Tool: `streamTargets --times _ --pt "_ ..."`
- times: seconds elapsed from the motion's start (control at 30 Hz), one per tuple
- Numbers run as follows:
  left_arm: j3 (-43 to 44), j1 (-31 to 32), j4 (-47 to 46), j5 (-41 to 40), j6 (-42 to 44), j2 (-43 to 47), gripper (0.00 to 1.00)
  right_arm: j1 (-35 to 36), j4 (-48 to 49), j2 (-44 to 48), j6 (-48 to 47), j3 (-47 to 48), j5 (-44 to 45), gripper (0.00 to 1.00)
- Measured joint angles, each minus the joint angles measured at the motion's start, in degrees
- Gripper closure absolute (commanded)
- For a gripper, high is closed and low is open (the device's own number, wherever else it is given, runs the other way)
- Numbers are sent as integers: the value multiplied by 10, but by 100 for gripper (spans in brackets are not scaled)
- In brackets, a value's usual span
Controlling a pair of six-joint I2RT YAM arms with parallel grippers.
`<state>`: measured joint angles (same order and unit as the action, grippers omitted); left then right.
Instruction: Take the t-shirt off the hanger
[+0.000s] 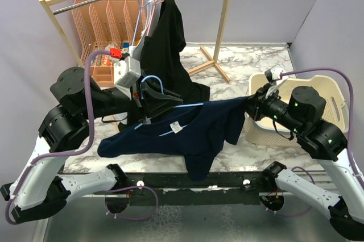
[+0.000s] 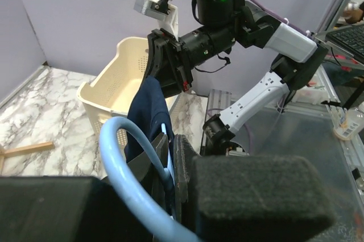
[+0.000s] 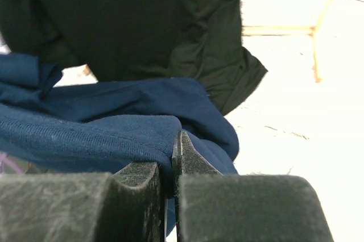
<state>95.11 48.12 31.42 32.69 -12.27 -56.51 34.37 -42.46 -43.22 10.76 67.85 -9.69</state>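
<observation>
A navy blue t-shirt (image 1: 187,134) hangs stretched between my two grippers above the table's near edge. It sits on a light blue hanger (image 1: 153,80). My left gripper (image 1: 149,101) is shut on the hanger's neck below the hook, which shows close up in the left wrist view (image 2: 122,157). My right gripper (image 1: 253,105) is shut on the shirt's right shoulder or sleeve; the right wrist view shows blue cloth (image 3: 114,134) pinched between the fingers (image 3: 187,159). The shirt's left part droops toward the table.
A black t-shirt (image 1: 165,43) hangs on a wooden clothes rack (image 1: 224,20) behind. A cream laundry basket (image 1: 330,91) stands at the right. An orange crate (image 1: 105,23) stands at the back left. The marble table (image 1: 227,60) lies below.
</observation>
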Motion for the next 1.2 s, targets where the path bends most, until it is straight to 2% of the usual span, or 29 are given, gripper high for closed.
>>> streamTargets --times 0.3,0.43,0.57,0.77,0.97,1.07,1.13,1.2 --pt "-3 0 16 -51 9 37 100 5 -31 21 82 0 265 99" --pt "-3 0 35 -66 12 54 100 5 -51 34 104 1 340 99" --pt "-7 0 43 -82 12 77 100 6 -62 39 115 1 369 99" --pt "-10 0 43 -92 9 106 100 6 -61 16 114 1 328 99" --pt "-50 0 -4 -96 -6 129 100 5 -41 0 78 -28 194 97" --pt "-80 0 -49 -94 -15 123 100 5 -40 -3 59 -30 123 82" --pt "-94 0 -80 -86 -22 106 100 4 -41 -6 49 -30 87 66" --pt "-97 0 -108 -76 -25 77 100 4 -42 -6 39 -30 59 56"
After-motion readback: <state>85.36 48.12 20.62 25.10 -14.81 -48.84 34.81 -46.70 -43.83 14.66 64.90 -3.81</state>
